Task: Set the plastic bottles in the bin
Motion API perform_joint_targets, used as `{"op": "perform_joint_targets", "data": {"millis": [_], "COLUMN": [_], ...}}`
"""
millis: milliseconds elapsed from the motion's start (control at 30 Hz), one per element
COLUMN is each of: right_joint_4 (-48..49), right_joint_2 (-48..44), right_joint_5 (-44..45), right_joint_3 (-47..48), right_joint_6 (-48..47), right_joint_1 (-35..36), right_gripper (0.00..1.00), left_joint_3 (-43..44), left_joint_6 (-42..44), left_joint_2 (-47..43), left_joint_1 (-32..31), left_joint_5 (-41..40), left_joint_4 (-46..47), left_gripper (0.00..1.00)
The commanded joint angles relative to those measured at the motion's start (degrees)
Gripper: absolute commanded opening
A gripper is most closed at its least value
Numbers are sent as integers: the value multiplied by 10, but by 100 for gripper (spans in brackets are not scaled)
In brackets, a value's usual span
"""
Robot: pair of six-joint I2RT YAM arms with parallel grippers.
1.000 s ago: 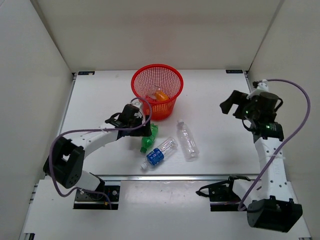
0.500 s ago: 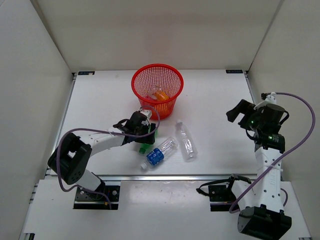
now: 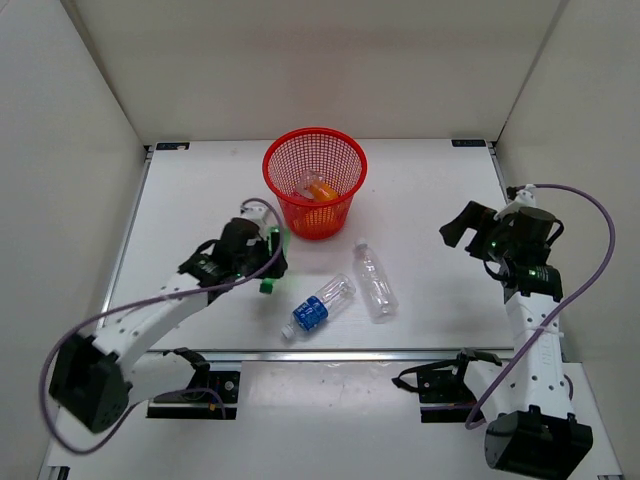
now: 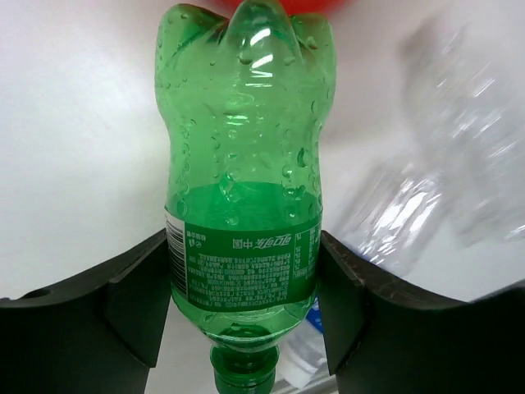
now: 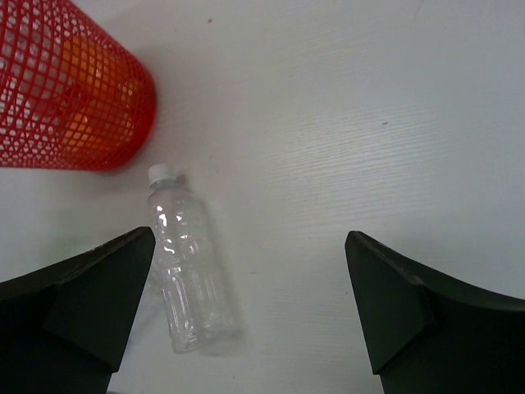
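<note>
A: Left hand [image 4: 242, 308]?
B: Clamped on the green bottle [image 4: 246, 164], cap down, just beside the red mesh bin [image 3: 340, 208].
A: Right hand [image 5: 250, 283]?
B: Spread wide, empty. The clear bottle [image 3: 375, 283] and the blue-label bottle [image 3: 318, 306] lie on the surface [image 3: 440, 180]; an orange bottle [image 3: 322, 190] sits inside the bin.

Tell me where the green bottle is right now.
The green bottle is clamped in the left gripper, left of centre in the top view, close to the red bin's near-left side.

green bottle [image 4: 242, 205] beside red bin [image 3: 335, 210]; blue-label bottle [image 3: 318, 308], clear bottle [image 3: 375, 283] flat
</note>
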Motion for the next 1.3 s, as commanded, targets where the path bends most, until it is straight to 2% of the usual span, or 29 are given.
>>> {"op": "perform_joint_targets", "data": {"millis": [0,100,200,300,367,433,533,567,633,667,700,733,833,1033,1133,1167,1200,1267], "right_joint_4": [22,29,43,68,89,95,92,98,97,100,103,103,111,117,110,110,110,108], "right_joint_2": [11,20,27,32,37,51,90,98,131,133,149,158,200,320,371,382,398,408], "right_joint_5": [-2,42,45,43,35,60,112,115,119,117,116,120,136,177,195,193,186,190], "right_joint_3": [-14,-26,-37,-54,-68,-74,-71,-73,-76,-70,-69,-70,-57,-7,14,21,22,30], "right_joint_6": [-17,-22,-26,-27,-33,-33,-28,-25,-21,-20,-26,-29,-49,-86,-78,-71,-73,-66], "right_joint_1": [38,101,125,161,191,250,317,335,347,349,348,351,370,421,421,419,418,420], "right_gripper": [99,99,99,99,99,100,99,99,99,99,99,99,99,98,90,84,76,55], "left_joint_3": [71,157,215,284,312,350,421,427,482,483,475,447,390,272,186,162,131,59], "left_joint_6": [8,36,66,83,83,88,124,129,123,103,98,89,103,81,68,59,58,34], "left_joint_2": [-121,-136,-97,-12,67,128,214,239,273,278,267,246,189,37,-44,-72,-83,-132], "left_joint_1": [21,52,33,29,41,50,35,33,40,47,52,52,37,11,-16,-14,-7,16], "left_joint_5": [-61,-65,-64,-59,-29,-28,-70,-107,-94,-86,-54,-49,-67,-29,-76,-91,-79,-45], "left_joint_4": [-73,-77,5,88,143,155,183,184,150,145,154,172,186,118,55,24,-9,-49], "left_gripper": [41,42,43,40,43,45,49,50,57,72,88,99,98,99,99,98,99,99]}}
